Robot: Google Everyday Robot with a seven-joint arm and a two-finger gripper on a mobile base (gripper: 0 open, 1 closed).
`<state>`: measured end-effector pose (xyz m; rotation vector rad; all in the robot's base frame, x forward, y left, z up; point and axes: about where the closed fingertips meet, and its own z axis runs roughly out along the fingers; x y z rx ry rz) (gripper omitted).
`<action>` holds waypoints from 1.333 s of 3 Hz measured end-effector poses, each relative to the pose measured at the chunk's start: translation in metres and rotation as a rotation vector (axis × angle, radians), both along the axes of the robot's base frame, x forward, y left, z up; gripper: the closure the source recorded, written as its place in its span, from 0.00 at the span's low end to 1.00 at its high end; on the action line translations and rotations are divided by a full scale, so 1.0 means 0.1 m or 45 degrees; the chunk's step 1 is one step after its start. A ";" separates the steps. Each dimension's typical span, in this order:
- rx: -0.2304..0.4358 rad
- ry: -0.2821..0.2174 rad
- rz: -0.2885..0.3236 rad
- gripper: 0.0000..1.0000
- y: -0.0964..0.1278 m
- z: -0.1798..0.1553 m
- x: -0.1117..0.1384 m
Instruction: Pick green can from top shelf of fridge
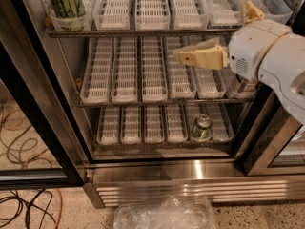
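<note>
The green can (66, 2) is tall and dark green with pale stalk print. It stands in the leftmost clear lane tray on the top shelf (143, 32) of the fridge (190, 171), its top cut off by the picture edge. My gripper (213, 34) is at the right, in front of the shelves between the top and middle racks, far right of the can. It is open and empty: one cream finger (200, 57) points left, the other (250, 11) sticks up above the white wrist.
A squat green can (201, 128) stands on the bottom rack at the right. The black-framed glass door (33, 104) stands open at the left, another door frame (274, 142) at the right. A clear plastic bag (164, 213) and cables (24, 209) lie on the floor.
</note>
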<state>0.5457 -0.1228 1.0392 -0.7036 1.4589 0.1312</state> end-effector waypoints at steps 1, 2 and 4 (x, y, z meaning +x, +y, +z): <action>0.178 -0.068 -0.257 0.00 -0.87 -0.02 0.20; 0.205 -0.061 -0.379 0.00 -1.30 -0.28 0.20; 0.252 -0.054 -0.305 0.00 -1.12 -0.30 0.21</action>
